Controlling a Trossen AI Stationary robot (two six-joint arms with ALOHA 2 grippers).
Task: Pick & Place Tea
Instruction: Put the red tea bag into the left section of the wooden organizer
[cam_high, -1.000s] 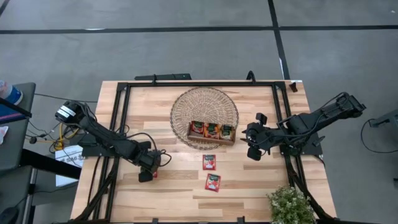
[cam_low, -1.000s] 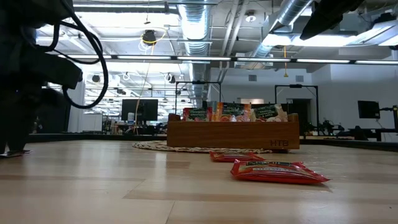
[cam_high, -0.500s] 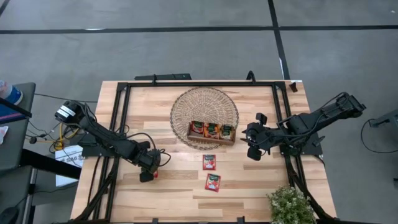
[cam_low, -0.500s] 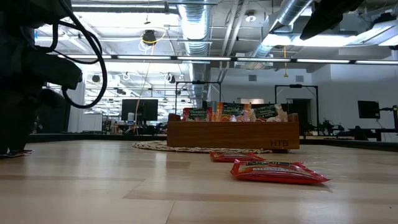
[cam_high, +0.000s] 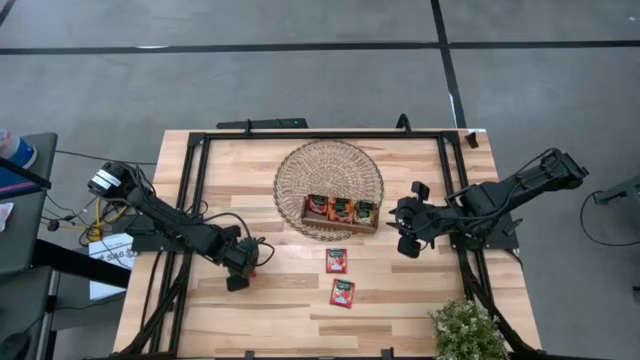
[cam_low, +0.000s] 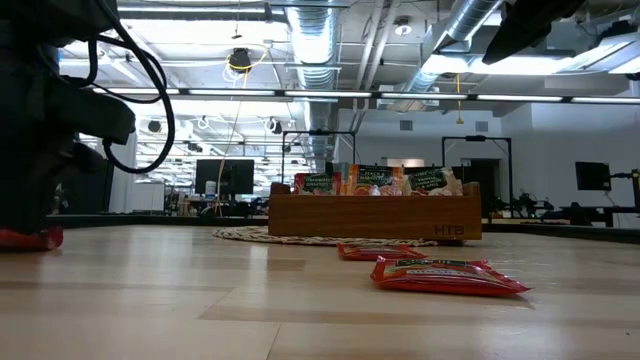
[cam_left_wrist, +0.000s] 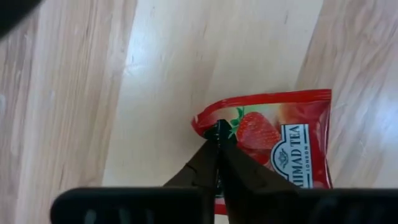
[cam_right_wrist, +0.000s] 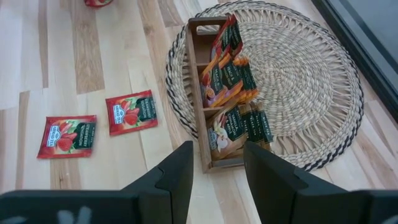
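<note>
left gripper (cam_left_wrist: 219, 132) jaws seemingly pinch a red tea sachet (cam_left_wrist: 273, 140).

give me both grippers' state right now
left gripper: shut on the red strawberry tea sachet, at its edge.
right gripper: open, holding nothing.

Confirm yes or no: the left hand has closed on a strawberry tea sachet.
Yes. In the left wrist view the left hand has its fingers pinched together on the edge of the red strawberry tea sachet.

Grey tiled floor (cam_high: 300, 80) surrounds the table; silver ducts (cam_low: 318, 40) and strip lights hang overhead.
</note>
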